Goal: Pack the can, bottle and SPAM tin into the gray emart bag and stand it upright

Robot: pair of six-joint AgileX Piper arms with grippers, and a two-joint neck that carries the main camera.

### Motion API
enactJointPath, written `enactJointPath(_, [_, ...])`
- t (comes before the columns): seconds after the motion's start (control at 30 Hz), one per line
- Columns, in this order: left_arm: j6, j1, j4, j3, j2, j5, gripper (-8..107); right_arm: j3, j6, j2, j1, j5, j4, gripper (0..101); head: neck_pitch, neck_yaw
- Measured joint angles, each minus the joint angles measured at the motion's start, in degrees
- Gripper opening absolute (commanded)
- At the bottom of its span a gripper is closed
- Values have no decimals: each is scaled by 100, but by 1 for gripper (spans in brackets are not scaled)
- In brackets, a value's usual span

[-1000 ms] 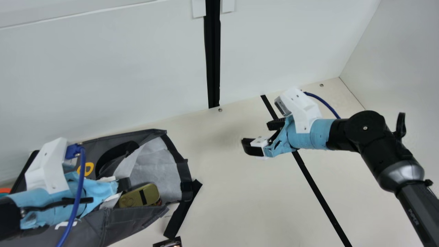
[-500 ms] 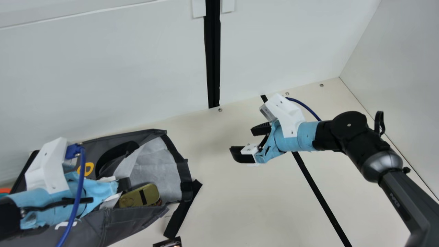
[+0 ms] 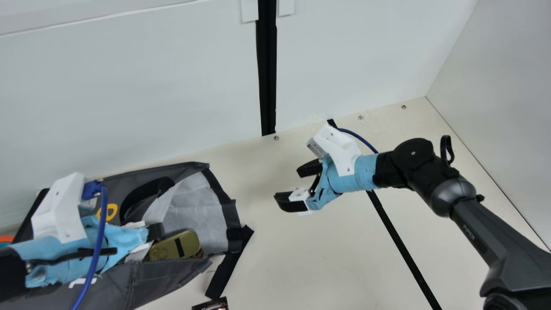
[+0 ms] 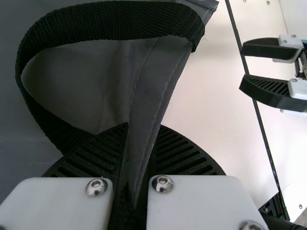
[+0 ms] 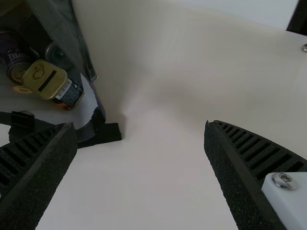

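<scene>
The gray emart bag point(image 3: 146, 280) lies on its side at the main view's left, its mouth facing the table's middle. Over it is my left gripper point(image 3: 156, 232); in the left wrist view my left gripper point(image 4: 139, 158) is shut on the bag's edge, beside a black handle point(image 4: 115, 21). Inside the mouth rests the gold-lidded SPAM tin point(image 3: 176, 246). The right wrist view shows the SPAM tin point(image 5: 48, 81) beside a dark can point(image 5: 14, 55) and another round end, perhaps the bottle's. My right gripper point(image 3: 293, 186) stands open over the table, right of the bag; my right gripper point(image 5: 141, 139) holds nothing.
A black strap point(image 3: 230, 262) sticks out from the bag's mouth onto the table point(image 3: 275, 258). A small dark object point(image 3: 211, 305) lies at the main view's bottom edge. White walls point(image 3: 172, 86) stand behind and at the right. An orange item point(image 3: 6, 239) shows at far left.
My right gripper has moved left toward the bag's mouth and slightly lower in the main view, staying open. The left arm, the bag and the tin have kept still.
</scene>
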Motion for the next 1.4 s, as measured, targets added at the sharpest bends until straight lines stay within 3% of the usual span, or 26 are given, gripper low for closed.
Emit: enactJointPath(1.4, [0,0,0,0,0,0,-8,-770,-67,1555,1514,-49,472,95,0,-9])
